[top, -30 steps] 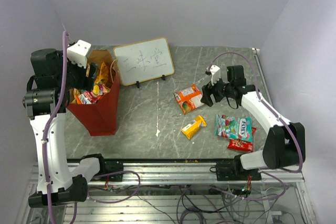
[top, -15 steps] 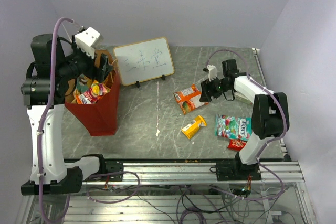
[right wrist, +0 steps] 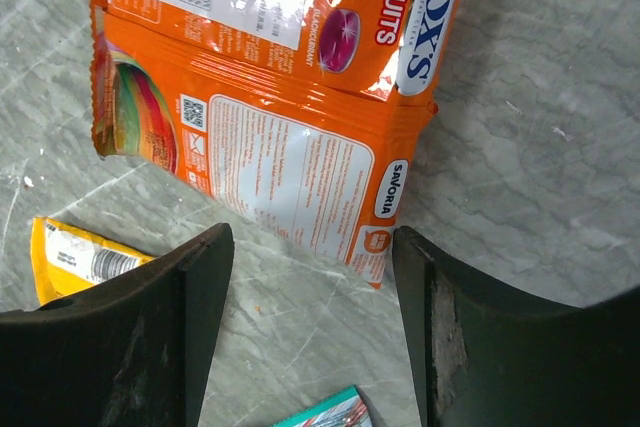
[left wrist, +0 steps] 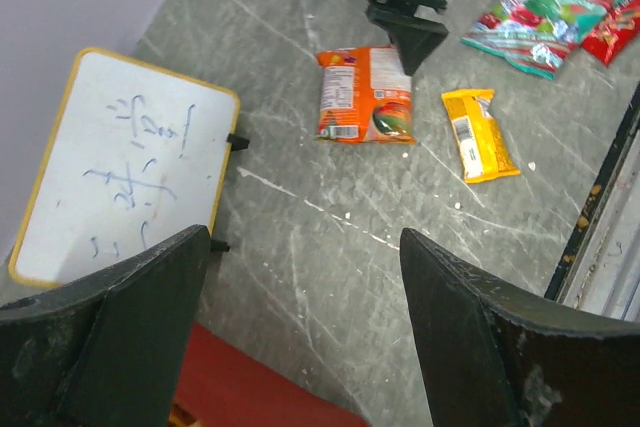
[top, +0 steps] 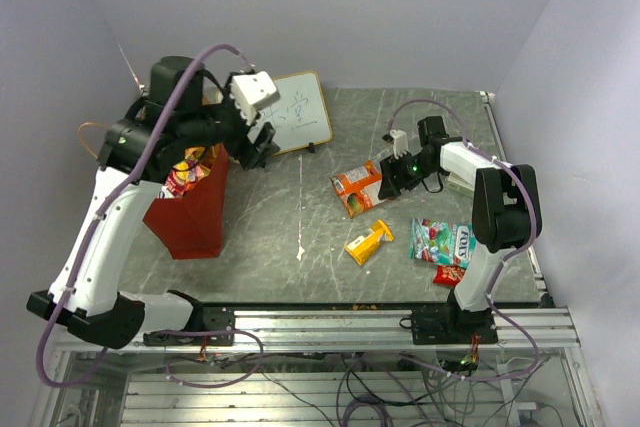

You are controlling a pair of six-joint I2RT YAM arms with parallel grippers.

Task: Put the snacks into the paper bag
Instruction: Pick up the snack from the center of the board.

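Observation:
The red paper bag (top: pixel 190 215) stands at the left with several snacks (top: pixel 184 173) showing in its mouth; its red edge (left wrist: pixel 250 387) lies just below my left fingers. My left gripper (top: pixel 262 143) (left wrist: pixel 305 247) hangs open and empty, right of the bag and in front of the whiteboard. An orange Fox's pack (top: pixel 357 190) (right wrist: pixel 290 117) lies flat mid-table. My right gripper (top: pixel 392 181) (right wrist: pixel 312 237) is open low at that pack's right edge, the pack's corner between its fingers. A yellow pack (top: pixel 368 242) (right wrist: pixel 80 252), a teal-white candy bag (top: pixel 445 242) and a red pack (top: pixel 452 275) lie on the table.
A white framed board with writing (top: pixel 295 112) (left wrist: pixel 115 177) stands on small feet behind the left gripper. Purple walls close in the left, back and right. A metal rail (top: pixel 330 322) runs along the table's near edge.
My left arm has swung from over the bag's mouth to the right, in front of the whiteboard. The right gripper has settled lower at the orange pack's edge, its jaws a little narrower.

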